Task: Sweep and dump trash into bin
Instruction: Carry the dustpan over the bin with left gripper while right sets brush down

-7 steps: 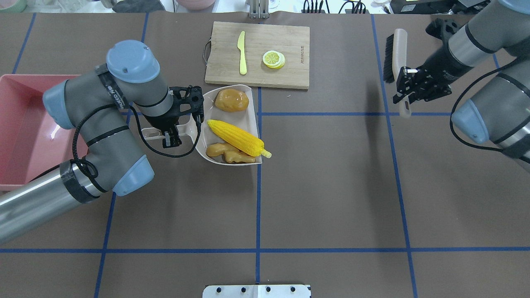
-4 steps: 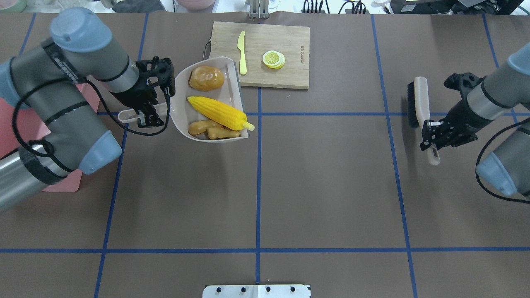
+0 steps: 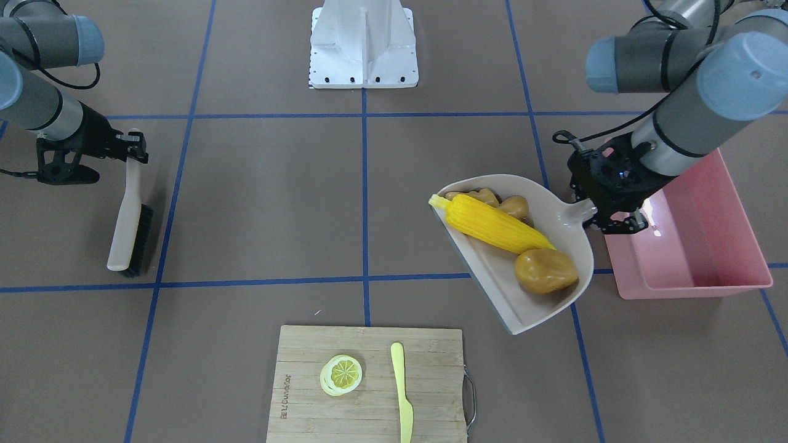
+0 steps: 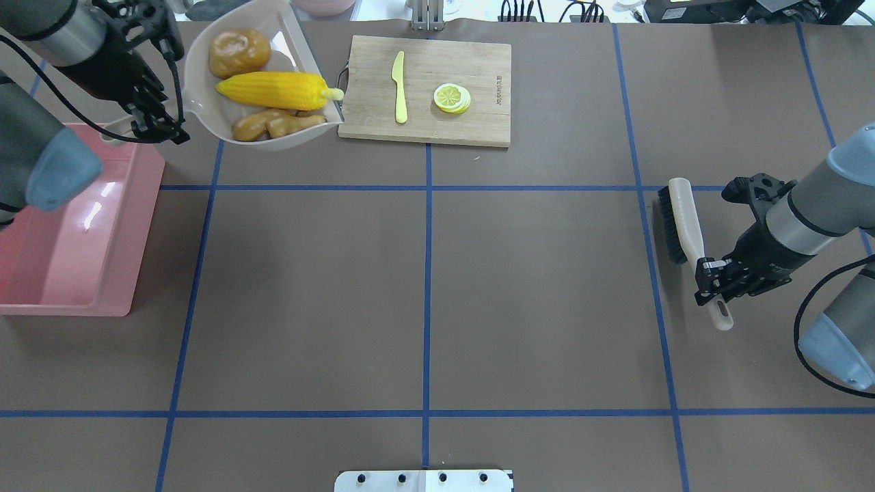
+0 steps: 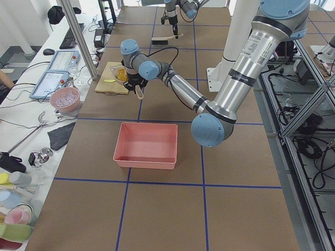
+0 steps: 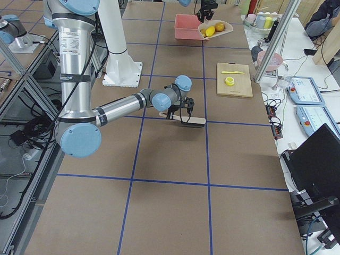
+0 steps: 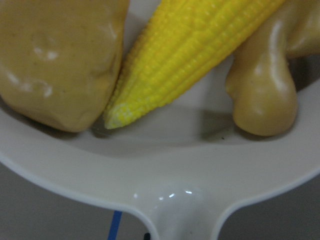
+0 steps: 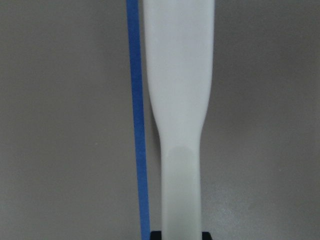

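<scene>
Now, left jaws grip the dustpan (image 3: 506,290) by its handle; right jaws clamp the brush (image 4: 688,222) handle.

Bright, even light is coming from overhead, leaving only faint, soft-edged shadows on the brown worktop (image 4: 437,294). White glare is gleaming inside the glossy pink tub (image 4: 61,260) at the worktop's left edge. In the wrist views the corn (image 7: 200,55) and the brush (image 8: 182,150) are sitting close up and blurring softly.
</scene>
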`<action>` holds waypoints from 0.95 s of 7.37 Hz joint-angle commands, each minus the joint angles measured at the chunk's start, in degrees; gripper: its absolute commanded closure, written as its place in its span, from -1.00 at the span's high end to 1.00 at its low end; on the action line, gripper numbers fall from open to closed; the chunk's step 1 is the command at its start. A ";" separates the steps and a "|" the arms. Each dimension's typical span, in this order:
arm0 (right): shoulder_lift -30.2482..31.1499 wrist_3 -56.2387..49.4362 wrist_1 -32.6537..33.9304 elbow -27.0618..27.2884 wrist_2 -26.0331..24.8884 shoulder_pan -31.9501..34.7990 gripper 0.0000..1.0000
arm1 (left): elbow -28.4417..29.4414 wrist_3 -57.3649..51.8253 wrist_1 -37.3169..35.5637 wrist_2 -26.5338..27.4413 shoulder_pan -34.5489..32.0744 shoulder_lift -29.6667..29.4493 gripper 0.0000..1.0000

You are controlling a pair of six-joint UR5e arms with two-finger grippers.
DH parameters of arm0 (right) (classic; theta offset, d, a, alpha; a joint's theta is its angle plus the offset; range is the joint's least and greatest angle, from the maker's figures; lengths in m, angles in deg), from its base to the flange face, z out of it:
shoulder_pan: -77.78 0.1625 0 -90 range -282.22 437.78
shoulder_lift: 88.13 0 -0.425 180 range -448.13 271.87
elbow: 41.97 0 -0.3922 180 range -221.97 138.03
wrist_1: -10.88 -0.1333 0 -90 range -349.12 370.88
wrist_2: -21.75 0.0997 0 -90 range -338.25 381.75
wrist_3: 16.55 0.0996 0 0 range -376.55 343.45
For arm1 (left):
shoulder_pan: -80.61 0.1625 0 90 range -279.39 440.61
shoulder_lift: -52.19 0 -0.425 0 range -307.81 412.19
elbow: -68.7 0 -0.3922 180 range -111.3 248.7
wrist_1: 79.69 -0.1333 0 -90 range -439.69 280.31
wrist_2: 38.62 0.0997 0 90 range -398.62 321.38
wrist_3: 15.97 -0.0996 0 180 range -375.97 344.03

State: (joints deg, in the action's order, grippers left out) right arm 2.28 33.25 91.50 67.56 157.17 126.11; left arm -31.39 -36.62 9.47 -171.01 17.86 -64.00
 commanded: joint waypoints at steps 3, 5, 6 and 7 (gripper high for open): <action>-2.15 -4.98 4.96 -0.29 -5.70 -0.61 0.98 | -6.84 0.00 -0.48 -1.29 -9.66 10.87 -1.00; -7.49 -5.06 13.11 0.41 -3.68 3.15 1.00 | -9.76 -5.07 -0.48 -1.38 -14.05 17.46 -1.00; -10.49 -5.15 17.77 0.42 -2.20 4.91 1.00 | -11.08 -7.97 -0.48 -1.47 -16.68 20.89 -1.00; -12.52 -5.67 21.21 0.50 -1.83 7.02 1.00 | -11.87 -10.61 -0.48 -3.38 -18.88 24.14 -1.00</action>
State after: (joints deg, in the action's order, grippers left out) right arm -7.16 28.02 107.73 67.95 154.42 130.57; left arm -41.96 -43.83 8.99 -172.87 1.93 -44.09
